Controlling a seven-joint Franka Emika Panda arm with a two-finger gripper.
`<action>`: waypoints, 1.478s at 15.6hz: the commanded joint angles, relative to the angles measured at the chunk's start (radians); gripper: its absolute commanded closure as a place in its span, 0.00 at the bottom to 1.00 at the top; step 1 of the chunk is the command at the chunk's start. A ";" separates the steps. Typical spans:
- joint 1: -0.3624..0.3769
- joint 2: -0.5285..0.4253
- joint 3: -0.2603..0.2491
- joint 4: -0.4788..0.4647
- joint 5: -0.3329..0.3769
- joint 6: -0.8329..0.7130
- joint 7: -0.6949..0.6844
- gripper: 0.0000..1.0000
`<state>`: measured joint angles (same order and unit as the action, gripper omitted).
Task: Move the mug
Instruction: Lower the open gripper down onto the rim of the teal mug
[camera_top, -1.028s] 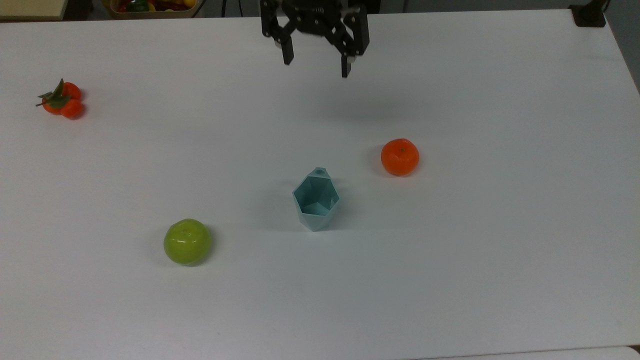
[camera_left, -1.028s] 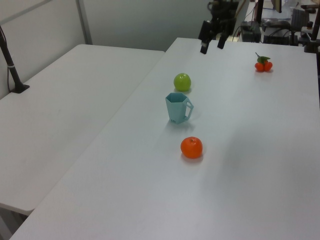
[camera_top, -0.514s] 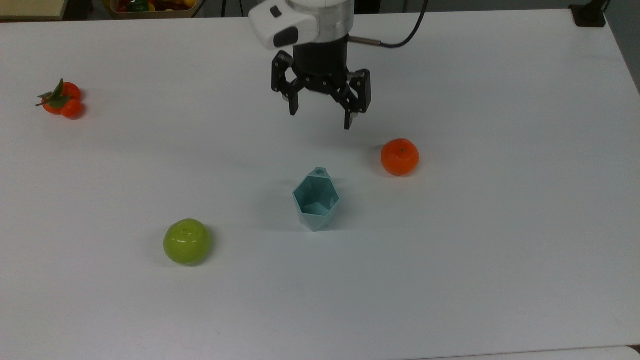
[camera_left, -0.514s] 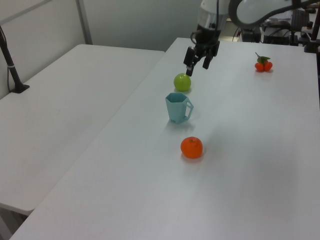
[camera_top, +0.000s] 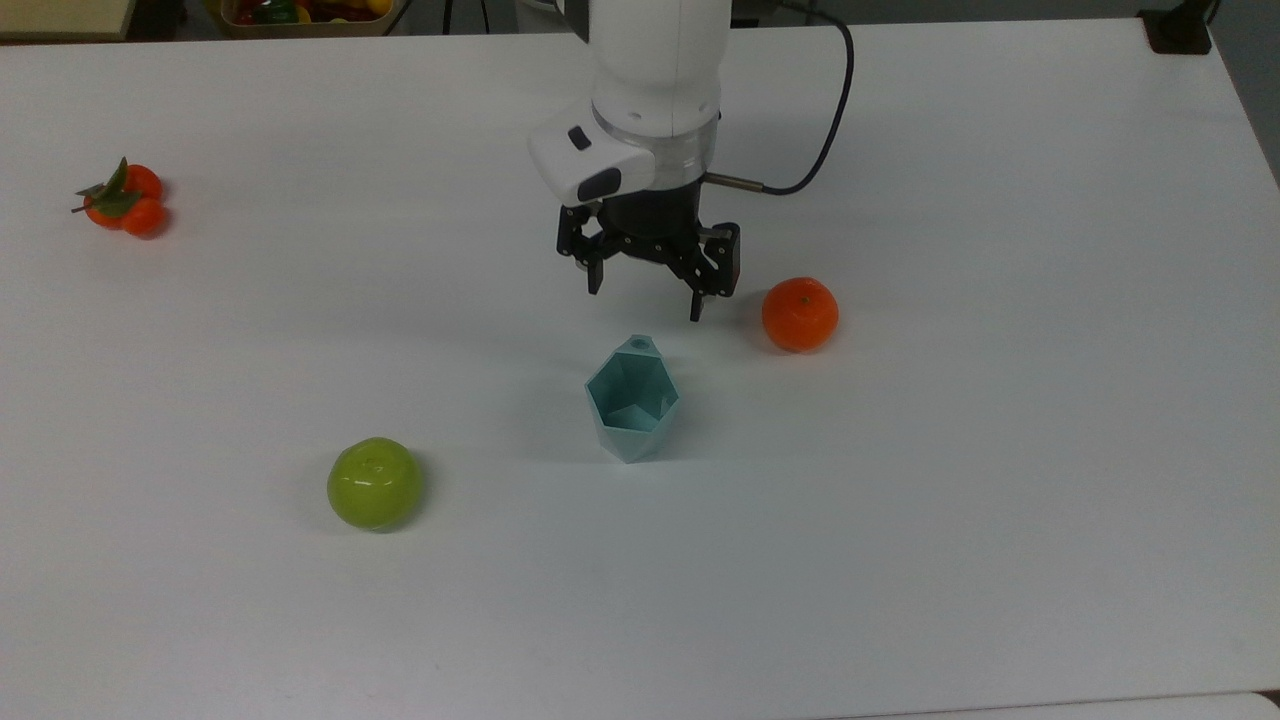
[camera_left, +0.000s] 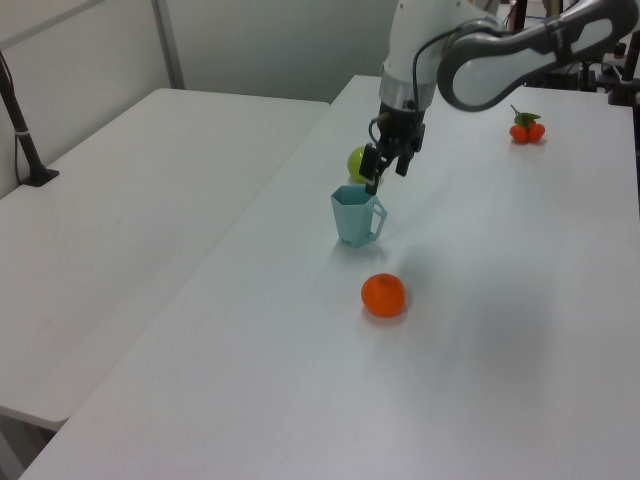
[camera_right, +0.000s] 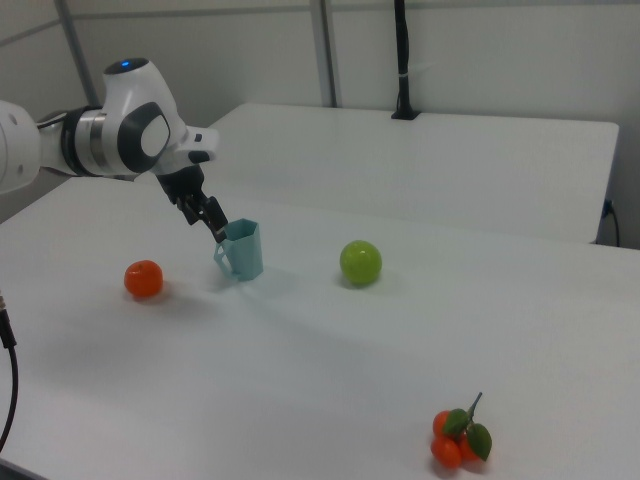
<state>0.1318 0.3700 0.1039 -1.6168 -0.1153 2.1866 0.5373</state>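
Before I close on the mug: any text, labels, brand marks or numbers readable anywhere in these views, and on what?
None can be read.
The mug: plain teal, no print.
The arm's white housing: two dark marks, no lettering legible.
The orange, green apple, tangerine cluster and table: unmarked.

**Mug at centre of table, fruit around it**

In the top view, the mug (camera_top: 632, 402) stands upright on the table (camera_top: 1000, 500). An apple (camera_top: 374, 483) lies to its lower left, an orange (camera_top: 800, 314) to its upper right, a tangerine cluster (camera_top: 122, 198) well apart at far left. The gripper (camera_top: 646, 288) hangs just above the mug's handle side, beside the orange.
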 joint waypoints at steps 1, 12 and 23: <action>0.017 0.012 -0.007 -0.028 -0.049 0.039 0.026 0.00; 0.019 0.093 -0.007 -0.043 -0.110 0.116 0.026 0.01; 0.017 0.129 -0.007 -0.061 -0.181 0.200 0.053 0.52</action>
<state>0.1397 0.5110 0.1039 -1.6468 -0.2669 2.3385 0.5594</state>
